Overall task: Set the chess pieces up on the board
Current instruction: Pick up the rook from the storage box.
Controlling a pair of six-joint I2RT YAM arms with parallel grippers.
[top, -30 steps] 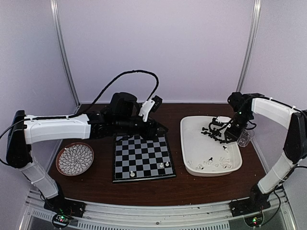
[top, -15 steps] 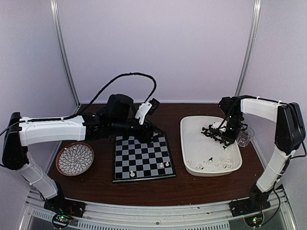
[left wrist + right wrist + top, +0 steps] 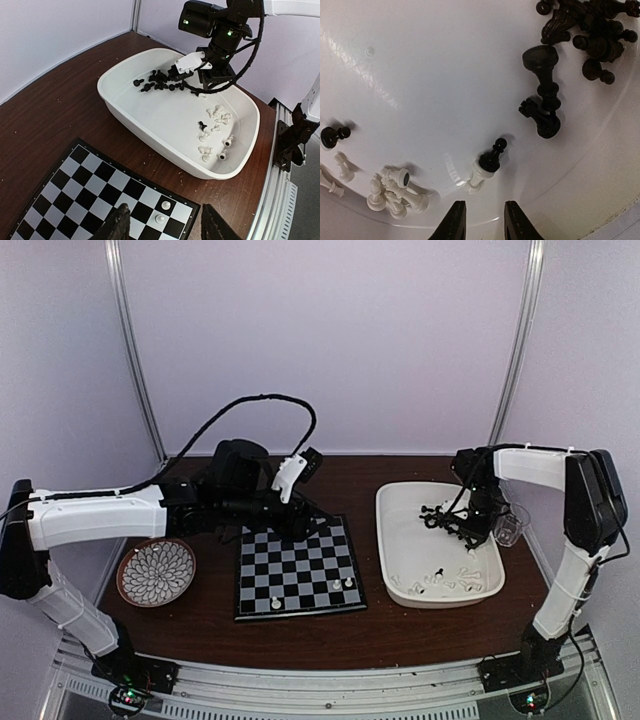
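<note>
While both claws gape empty, left gripper (image 3: 165, 227) at checkered board's (image 3: 297, 567) 12 o'clock edge, right gripper (image 3: 482, 222) over white tray (image 3: 408, 530) at board's 3 o'clock, tiny chess pieces (image 3: 547, 92) inside, black heaped, white scattered, three white on board

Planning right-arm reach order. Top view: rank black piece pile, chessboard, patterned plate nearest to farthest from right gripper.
1. black piece pile, in the white tray, right beside the right gripper.
2. chessboard, centre, left of the tray.
3. patterned plate, far left.
</note>
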